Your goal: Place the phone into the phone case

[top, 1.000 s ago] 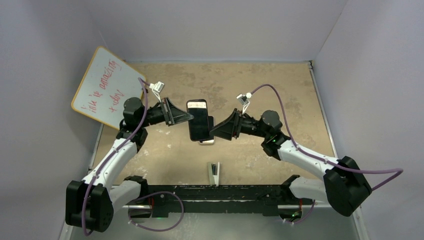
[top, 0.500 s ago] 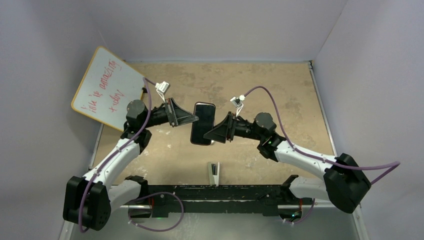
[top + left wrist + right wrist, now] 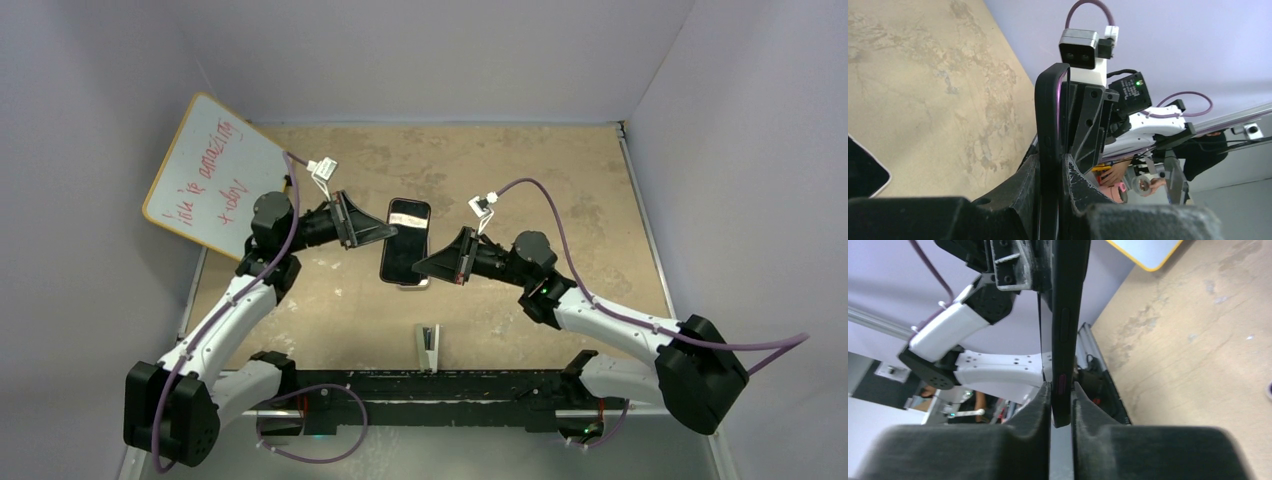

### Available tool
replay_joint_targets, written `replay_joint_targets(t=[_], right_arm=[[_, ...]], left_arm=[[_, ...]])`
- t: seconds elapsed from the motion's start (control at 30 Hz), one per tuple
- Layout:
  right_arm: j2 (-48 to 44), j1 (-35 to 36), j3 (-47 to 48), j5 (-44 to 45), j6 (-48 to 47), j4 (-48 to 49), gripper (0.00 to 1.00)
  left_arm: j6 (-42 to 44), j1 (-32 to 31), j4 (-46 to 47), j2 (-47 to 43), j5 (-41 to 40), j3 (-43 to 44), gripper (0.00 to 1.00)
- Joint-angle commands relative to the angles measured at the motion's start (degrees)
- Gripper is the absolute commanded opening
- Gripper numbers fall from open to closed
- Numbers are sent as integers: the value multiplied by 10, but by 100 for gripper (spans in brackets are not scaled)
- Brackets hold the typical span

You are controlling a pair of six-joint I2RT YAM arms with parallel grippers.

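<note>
Black phone [image 3: 405,250], mottled tan table [image 3: 540,165]

Red handwriting runs in two lines across the whiteboard [image 3: 215,175]; one word looks like "amazing", the rest cannot be made out. A pale strip on the phone [image 3: 405,243] is too small to read

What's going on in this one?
Both arms hold the black case up off the table between them. The left hand is closed on one long side and the right hand on the opposite side. The phone appears to lie flat on the table just below, mostly hidden from above by the case. It is not in the case yet.
</note>
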Motion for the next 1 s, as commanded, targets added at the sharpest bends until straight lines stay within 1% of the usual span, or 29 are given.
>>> replay_joint_targets(t=[0.0, 0.07, 0.17, 0.2, 0.27, 0.3, 0.37, 0.5, 0.57, 0.7, 0.77, 0.8, 0.83, 0.9, 0.93, 0.97], right_arm=[[-15, 3, 13, 21, 7, 5, 0], [-15, 3, 12, 27, 4, -1, 0], [-19, 3, 10, 34, -14, -11, 0], [-21, 4, 10, 29, -20, -10, 0], [-26, 3, 10, -13, -49, -14, 0], [-30, 4, 7, -30, -61, -19, 0], [-41, 4, -2, -40, -76, -12, 0], [-43, 4, -16, -83, -80, 7, 0], [-48, 4, -25, -89, -74, 16, 0], [-58, 4, -36, -94, -79, 17, 0], [-59, 4, -41, -98, -82, 16, 0], [-58, 3, -43, -98, -84, 15, 0], [-57, 4, -45, -96, -87, 14, 0], [-55, 4, -50, -87, -90, 10, 0], [-53, 4, -53, -84, -88, 14, 0], [-50, 4, -55, -80, -86, 14, 0]], left_arm=[[83, 1, -52, 0, -55, 37, 0], [106, 0, -86, 8, -59, 47, 0], [111, 0, -93, 9, -49, 49, 0], [110, 0, -93, 7, -45, 50, 0], [102, 0, -91, 5, -36, 50, 1], [97, 0, -85, 5, -31, 51, 5], [87, 0, -67, 15, -20, 49, 20], [58, 0, -16, 44, -2, 36, 37], [49, 1, 11, 48, -2, 25, 41], [55, 0, 19, 53, -6, 20, 43], [57, 1, 19, 61, -6, 22, 42], [60, 0, 20, 66, -5, 22, 39], [62, 1, 26, 70, -3, 20, 31], [62, 0, 50, 80, 2, 11, 7], [63, 0, 54, 84, 2, 7, 2], [66, 1, 52, 87, 0, 5, 0]])
